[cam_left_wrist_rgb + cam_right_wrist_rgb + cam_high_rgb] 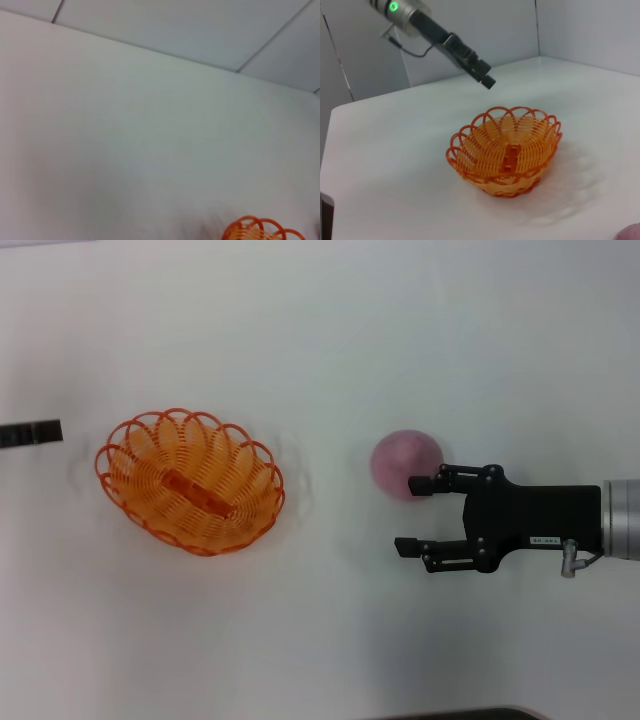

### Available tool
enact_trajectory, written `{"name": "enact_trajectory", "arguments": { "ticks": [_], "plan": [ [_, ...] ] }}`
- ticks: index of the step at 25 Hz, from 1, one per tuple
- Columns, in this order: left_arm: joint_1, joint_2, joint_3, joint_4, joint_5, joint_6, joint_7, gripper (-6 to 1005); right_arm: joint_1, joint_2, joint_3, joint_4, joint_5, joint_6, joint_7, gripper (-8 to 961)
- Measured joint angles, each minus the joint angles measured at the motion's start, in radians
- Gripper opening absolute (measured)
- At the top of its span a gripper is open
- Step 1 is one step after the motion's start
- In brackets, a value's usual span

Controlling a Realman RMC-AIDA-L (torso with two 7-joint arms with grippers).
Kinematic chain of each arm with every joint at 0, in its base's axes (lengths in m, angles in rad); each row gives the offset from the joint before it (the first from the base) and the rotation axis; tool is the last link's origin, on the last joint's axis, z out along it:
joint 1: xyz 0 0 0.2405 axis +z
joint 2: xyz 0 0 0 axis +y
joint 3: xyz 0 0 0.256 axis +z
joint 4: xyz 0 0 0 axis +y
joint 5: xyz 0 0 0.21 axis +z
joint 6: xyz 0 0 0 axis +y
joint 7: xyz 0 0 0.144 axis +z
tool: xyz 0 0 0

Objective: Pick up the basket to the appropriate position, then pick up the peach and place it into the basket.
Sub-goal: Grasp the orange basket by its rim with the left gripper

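Observation:
The orange wire basket (190,482) sits upright on the white table, left of centre; it also shows as the basket (505,152) in the right wrist view, and a bit of its rim (262,231) shows in the left wrist view. The pink-purple peach (405,463) rests to its right. My right gripper (408,514) is open, pointing toward the basket. Its far fingertip (418,483) overlaps the peach's near edge, and the peach lies mostly outside the gap. My left gripper (40,432) hovers left of the basket, apart from it, seen also as the left gripper (489,81).
The white table (320,330) carries only the basket and peach. A corner of the peach (630,234) shows at the right wrist view's edge. Pale walls stand behind the table. A dark edge (460,714) runs along the table's near side.

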Motion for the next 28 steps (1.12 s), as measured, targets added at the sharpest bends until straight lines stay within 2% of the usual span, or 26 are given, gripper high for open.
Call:
{"name": "enact_trajectory", "arguments": {
  "ticks": [3,8,13,20,22,23,28],
  "plan": [
    [-0.046,0.015,0.029,0.001,0.039,-0.008,-0.037,861,0.003,0.0,0.0,0.001,0.0,0.0,0.0,828],
    [-0.075,0.018,0.113,0.008,0.056,-0.034,-0.069,862,0.007,0.0,-0.002,0.002,0.0,-0.001,0.0,828],
    [-0.08,0.006,0.221,0.045,0.058,-0.062,-0.089,861,0.011,0.0,-0.005,-0.002,0.0,-0.001,0.01,828],
    [-0.122,-0.016,0.387,0.104,0.065,-0.066,-0.174,861,0.012,0.0,-0.007,-0.005,0.0,0.0,0.012,829],
    [-0.127,-0.02,0.406,0.11,0.066,-0.067,-0.184,861,0.012,0.0,-0.007,-0.005,0.0,0.0,0.012,829],
    [-0.138,-0.028,0.459,0.124,0.078,-0.077,-0.215,861,0.012,0.0,-0.007,-0.005,0.0,0.0,0.012,829],
    [-0.151,-0.051,0.491,0.152,0.127,-0.088,-0.237,862,0.011,0.0,-0.007,-0.005,0.0,0.0,0.012,829]
  ]
}}
